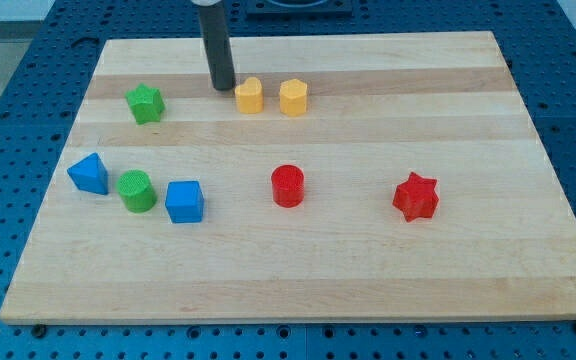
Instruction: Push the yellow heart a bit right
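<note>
The yellow heart (250, 95) sits near the view's top, a little left of the middle. A yellow hexagon block (293, 97) stands just to its right, a small gap between them. My tip (223, 86) rests on the board just left of the yellow heart, close to it; I cannot tell whether it touches.
A green star (145, 103) lies at the upper left. A blue block (89, 173), a green cylinder (137, 190) and a blue cube (184, 201) stand in a row at the left. A red cylinder (288, 186) sits mid-board and a red star (415, 196) at the right. The wooden board (468, 270) has blue table around it.
</note>
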You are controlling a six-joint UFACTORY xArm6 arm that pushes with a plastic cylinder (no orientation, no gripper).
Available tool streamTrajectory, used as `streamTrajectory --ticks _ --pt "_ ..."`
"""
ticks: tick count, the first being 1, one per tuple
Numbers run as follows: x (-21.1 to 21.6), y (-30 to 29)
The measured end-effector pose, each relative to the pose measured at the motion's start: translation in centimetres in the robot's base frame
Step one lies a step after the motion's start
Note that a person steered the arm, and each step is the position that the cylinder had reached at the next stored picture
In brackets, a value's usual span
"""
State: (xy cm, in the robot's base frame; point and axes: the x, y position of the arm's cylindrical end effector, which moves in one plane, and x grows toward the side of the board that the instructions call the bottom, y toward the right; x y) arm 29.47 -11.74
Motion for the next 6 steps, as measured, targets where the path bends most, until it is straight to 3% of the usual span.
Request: streamTrajectory --ticks 2,6 --pt "1.4 -1.5" --pt "1.4 4.3"
